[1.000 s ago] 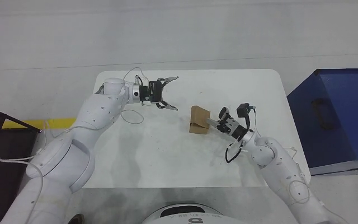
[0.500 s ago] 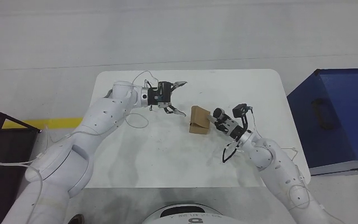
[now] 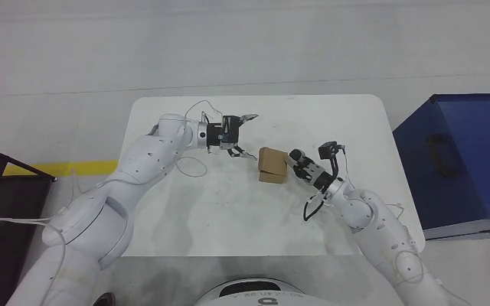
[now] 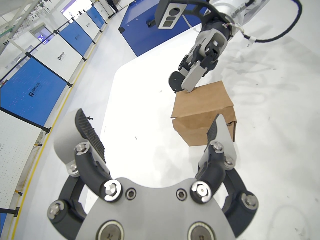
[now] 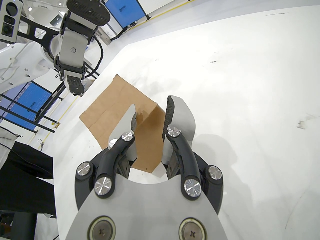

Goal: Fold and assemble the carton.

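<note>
Left arm held out from 8 o'clock, wrist level, left gripper (image 3: 248, 136) pointed toward 3 o'clock, fingers spread wide, nothing gripped. Right arm bent in from 5 o'clock, right gripper (image 3: 294, 160) aimed toward 10 o'clock, fingers pinched onto carton (image 3: 269, 159) edge.

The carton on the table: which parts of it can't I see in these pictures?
- Underside of the carton: against the table, all views.
- One near corner: left wrist view, behind the left end effector.
- Part of a side: right wrist view, behind the right end effector.
- Inside: all views, covered by its own panels.
</note>
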You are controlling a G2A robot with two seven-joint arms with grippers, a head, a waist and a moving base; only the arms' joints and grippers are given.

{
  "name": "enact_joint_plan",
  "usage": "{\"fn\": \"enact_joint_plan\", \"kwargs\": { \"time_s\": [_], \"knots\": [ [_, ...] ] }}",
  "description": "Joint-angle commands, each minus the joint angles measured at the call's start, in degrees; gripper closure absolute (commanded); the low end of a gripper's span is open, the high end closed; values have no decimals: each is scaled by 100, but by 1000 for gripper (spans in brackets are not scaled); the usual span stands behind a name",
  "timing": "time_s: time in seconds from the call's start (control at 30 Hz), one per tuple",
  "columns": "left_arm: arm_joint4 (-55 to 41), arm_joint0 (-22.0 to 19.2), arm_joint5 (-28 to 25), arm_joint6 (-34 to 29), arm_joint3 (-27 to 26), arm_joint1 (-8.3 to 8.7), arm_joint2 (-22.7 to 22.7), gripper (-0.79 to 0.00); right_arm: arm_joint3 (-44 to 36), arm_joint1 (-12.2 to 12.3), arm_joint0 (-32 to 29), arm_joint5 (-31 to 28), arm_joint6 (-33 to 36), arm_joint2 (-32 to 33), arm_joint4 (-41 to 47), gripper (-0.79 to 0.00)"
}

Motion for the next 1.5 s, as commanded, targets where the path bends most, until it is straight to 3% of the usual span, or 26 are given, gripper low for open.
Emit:
{"fn": "enact_joint_plan", "kwargs": {
  "time_s": [0.0,0.5,1.03,1.47],
  "knots": [
    [14,-13,20,-39,37,-25,22,-785,-9,-4,0,18,37,-7,0,-299],
    [49,-82,205,-128,358,-178,114,-785,-85,-27,-73,-14,126,0,161,-289],
    [40,-149,278,-143,589,-360,209,-785,-61,-63,-47,-41,389,-20,643,-360],
    [57,-208,205,-146,831,-514,310,-785,-100,-79,-32,-11,485,-42,599,-372]
  ]
}}
